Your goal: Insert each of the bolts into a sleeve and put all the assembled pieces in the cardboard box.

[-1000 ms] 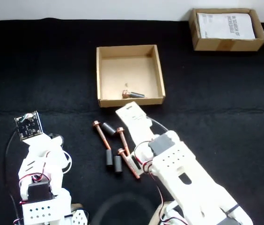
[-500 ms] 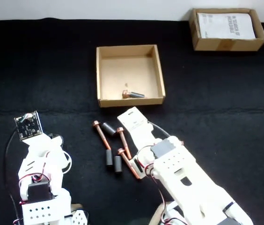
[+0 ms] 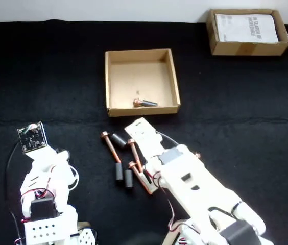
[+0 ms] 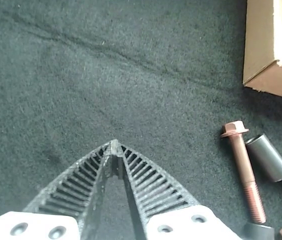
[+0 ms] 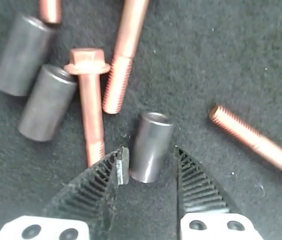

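1. The right claw (image 5: 150, 158) is low over the black cloth-covered table (image 3: 236, 127), on the near side of the open brown cardboard box (image 3: 143, 109). Its fingers are spread, and nothing is pinched.

2. A dark grey metal sleeve (image 5: 151, 146) lies flat between the two fingers, with a gap on each side. Its long axis runs nearly in line with the fingers, slightly tilted, and its open end points away from the wrist. The fingers would therefore meet it across its round sides, which suits a firm pinch.

3. A copper-coloured hex-head bolt (image 5: 91, 107) lies just beside that sleeve, close to one fingertip. Closing the fingers may nudge it.

4. Two further dark sleeves (image 5: 46, 102) and more bolts lie loose in the same cluster, all short of the box.

5. The left claw (image 4: 114, 146) is pressed together and empty. It sits short of the box and off to its left, well apart from the cluster. The right arm is plainly the nearer one to the sleeve.

6. Inside the box, against its near wall, rests one assembled bolt and sleeve (image 3: 145, 103). The larger part of the task appears to remain.

7. Beyond the box and to its right stands a second cardboard box holding a printed sheet (image 3: 213, 41).
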Action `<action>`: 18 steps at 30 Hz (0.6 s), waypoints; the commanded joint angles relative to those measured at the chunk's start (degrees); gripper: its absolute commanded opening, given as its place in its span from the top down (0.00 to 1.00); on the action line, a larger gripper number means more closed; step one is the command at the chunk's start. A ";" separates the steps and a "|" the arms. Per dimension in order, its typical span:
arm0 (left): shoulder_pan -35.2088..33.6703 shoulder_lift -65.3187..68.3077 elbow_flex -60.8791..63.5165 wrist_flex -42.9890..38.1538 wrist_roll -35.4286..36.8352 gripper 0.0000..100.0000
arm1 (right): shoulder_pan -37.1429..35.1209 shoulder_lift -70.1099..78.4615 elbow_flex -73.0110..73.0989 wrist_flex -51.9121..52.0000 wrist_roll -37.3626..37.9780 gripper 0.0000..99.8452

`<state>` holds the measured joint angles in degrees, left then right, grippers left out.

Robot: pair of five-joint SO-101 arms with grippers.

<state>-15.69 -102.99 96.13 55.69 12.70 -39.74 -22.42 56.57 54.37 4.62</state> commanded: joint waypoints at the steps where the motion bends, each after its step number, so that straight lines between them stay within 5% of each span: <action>1: 0.75 -0.57 1.01 0.18 -0.09 0.99 | 0.57 3.03 -4.79 -0.40 0.35 0.87; 18: 0.75 -0.66 1.01 0.26 -0.09 0.99 | 0.57 17.54 -13.76 0.13 0.35 0.87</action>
<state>-15.69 -102.99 96.13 55.78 12.70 -39.65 -5.10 44.18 54.46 4.70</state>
